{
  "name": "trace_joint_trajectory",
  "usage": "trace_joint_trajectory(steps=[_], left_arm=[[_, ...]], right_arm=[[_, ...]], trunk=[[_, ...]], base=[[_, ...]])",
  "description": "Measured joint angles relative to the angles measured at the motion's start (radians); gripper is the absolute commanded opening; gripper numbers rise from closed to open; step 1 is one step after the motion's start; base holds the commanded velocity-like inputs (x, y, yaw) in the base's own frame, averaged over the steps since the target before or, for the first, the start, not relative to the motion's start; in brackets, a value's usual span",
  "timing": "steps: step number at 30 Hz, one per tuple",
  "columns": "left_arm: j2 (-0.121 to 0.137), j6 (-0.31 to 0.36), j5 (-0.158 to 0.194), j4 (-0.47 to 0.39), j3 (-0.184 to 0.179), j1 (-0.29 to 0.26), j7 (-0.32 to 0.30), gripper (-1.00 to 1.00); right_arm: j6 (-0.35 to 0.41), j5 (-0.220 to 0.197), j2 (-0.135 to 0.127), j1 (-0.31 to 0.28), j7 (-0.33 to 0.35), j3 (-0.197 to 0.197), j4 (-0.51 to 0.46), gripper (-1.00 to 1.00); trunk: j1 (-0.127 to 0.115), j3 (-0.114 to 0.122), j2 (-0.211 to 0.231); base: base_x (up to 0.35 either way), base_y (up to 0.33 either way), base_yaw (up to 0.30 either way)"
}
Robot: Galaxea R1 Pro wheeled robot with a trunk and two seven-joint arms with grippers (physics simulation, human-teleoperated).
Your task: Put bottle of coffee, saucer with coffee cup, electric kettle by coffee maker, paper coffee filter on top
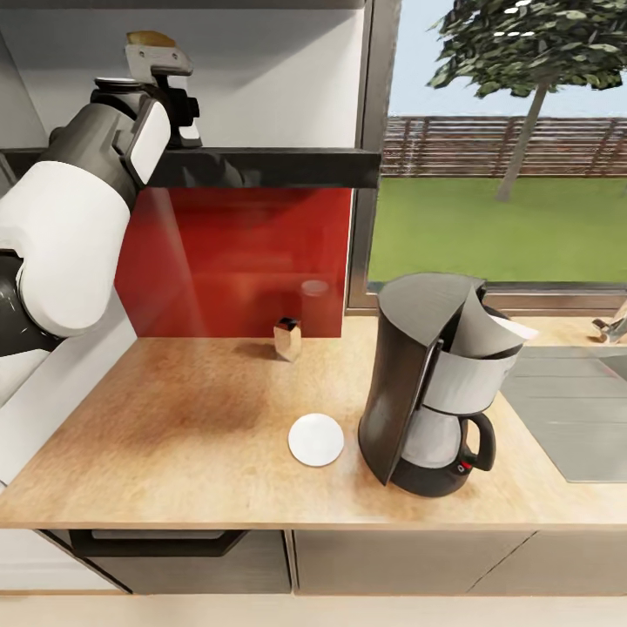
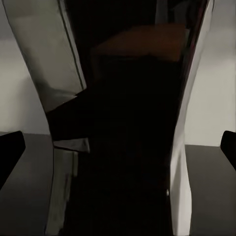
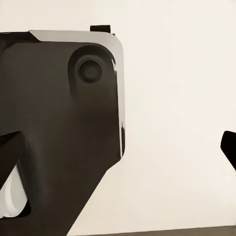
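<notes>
The bottle of coffee (image 1: 151, 39), dark with a tan cap, stands on the black kitchen shelf (image 1: 279, 166) at the upper left. My left gripper (image 1: 162, 68) is raised to it. In the left wrist view the dark bottle (image 2: 128, 147) sits between the spread fingertips (image 2: 10, 150), so the gripper (image 2: 118, 147) is open. The coffee maker (image 1: 431, 383) stands on the kitchen countertop (image 1: 192, 418), with a white paper coffee filter (image 1: 512, 329) at its top. The white saucer (image 1: 315, 439) lies just left of it. My right gripper (image 3: 118, 147) is open and empty. The coffee cup and electric kettle are out of view.
A small metal shaker (image 1: 287, 338) stands by the red backsplash (image 1: 235, 261). A steel sink (image 1: 566, 409) with a faucet (image 1: 611, 326) lies right of the coffee maker. A window (image 1: 505, 148) is behind it. The right wrist view faces a dark robot part (image 3: 59, 128) and a pale surface.
</notes>
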Motion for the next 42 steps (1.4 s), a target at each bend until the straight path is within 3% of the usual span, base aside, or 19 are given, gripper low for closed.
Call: trace_joint_trajectory(steps=[12, 22, 23, 29, 42], left_arm=[[0.0, 0.0, 0.0, 0.002, 0.001, 0.001, 0.0, 1.0], [0.0, -0.004, -0.004, -0.016, -0.001, 0.037, -0.001, 1.0], [0.0, -0.004, -0.004, -0.016, -0.001, 0.037, -0.003, -1.0], [0.001, 0.003, -0.01, -0.029, -0.001, 0.042, -0.052, -1.0], [0.0, 0.006, -0.006, -0.043, -0.001, 0.048, -0.057, -1.0]], right_arm=[[0.0, 0.0, 0.0, 0.001, 0.0, 0.0, 0.0, 1.0], [0.0, 0.0, 0.0, 0.001, -0.001, 0.0, 0.0, 1.0], [0.0, 0.0, 0.0, 0.001, -0.001, 0.0, 0.0, 1.0], [0.0, 0.0, 0.0, 0.001, -0.002, 0.0, 0.0, 1.0], [0.0, 0.0, 0.0, 0.001, -0.002, 0.0, 0.0, 1.0]], trunk=[[0.0, 0.0, 0.0], [0.0, 0.0, 0.0], [0.0, 0.0, 0.0], [0.0, 0.0, -0.001], [0.0, 0.0, 0.0]], base=[[0.077, 0.0, 0.0], [0.022, 0.0, 0.0], [0.0, 0.0, 0.0], [0.0, 0.0, 0.0], [0.0, 0.0, 0.0]])
